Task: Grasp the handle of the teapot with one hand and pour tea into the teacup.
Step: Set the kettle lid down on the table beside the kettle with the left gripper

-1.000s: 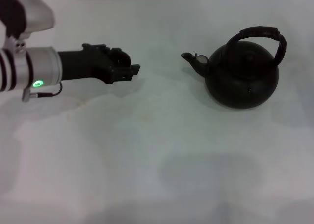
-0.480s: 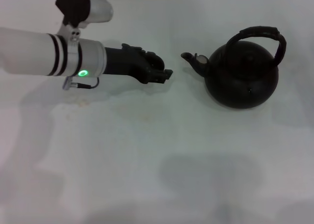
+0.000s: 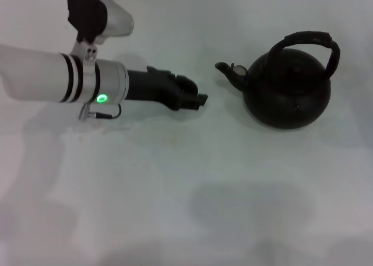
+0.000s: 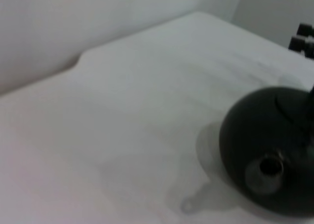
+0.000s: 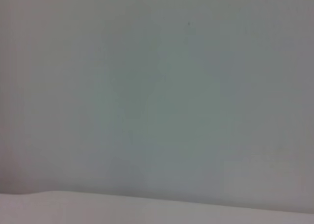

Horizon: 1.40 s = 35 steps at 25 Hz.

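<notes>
The round matte black teapot [image 3: 288,91] stands upright on the white table at the right, its short spout [image 3: 226,69] pointing left. Its thick black arched handle [image 3: 310,39] spans the top. My left gripper [image 3: 197,99] is stretched out low over the table, just left of the spout and apart from it. The left wrist view shows the teapot [image 4: 274,145] close up, with the spout's opening [image 4: 267,167] facing the camera. The teacup cannot be made out in any view, and no tea shows. My right gripper is out of view; its wrist view shows only a plain pale surface.
The white table [image 3: 186,190] spreads bare in front of the teapot and the arm. A pale wall [image 4: 73,22] rises behind the table's far edge.
My left arm has reached to the right across the table, bringing its gripper close to the teapot's spout, then dropped slightly. The teapot has not moved.
</notes>
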### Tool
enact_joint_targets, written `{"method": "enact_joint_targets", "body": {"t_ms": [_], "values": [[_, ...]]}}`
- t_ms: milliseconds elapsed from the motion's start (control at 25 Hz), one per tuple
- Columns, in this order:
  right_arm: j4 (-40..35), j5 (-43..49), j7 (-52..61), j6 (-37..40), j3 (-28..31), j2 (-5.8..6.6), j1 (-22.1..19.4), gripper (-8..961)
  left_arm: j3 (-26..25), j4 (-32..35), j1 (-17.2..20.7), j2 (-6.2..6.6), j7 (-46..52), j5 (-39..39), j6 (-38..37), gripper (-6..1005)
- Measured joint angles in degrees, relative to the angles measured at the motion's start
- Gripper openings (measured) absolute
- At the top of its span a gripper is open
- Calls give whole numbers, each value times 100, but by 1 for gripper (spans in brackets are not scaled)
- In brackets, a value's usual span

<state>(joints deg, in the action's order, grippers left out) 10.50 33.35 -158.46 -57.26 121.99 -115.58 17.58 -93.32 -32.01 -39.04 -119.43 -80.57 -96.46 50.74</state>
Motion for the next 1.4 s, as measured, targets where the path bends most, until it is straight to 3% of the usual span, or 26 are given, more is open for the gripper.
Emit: {"method": "enact_joint_targets", "body": {"t_ms": [240, 1400], "values": [[-11, 4, 0, -19, 0, 1, 14, 856, 181, 266, -54, -10, 33, 32, -71, 702], [-15, 5, 0, 0, 0, -8, 26, 857, 508, 328, -71, 12, -41, 193, -354, 703]]}}
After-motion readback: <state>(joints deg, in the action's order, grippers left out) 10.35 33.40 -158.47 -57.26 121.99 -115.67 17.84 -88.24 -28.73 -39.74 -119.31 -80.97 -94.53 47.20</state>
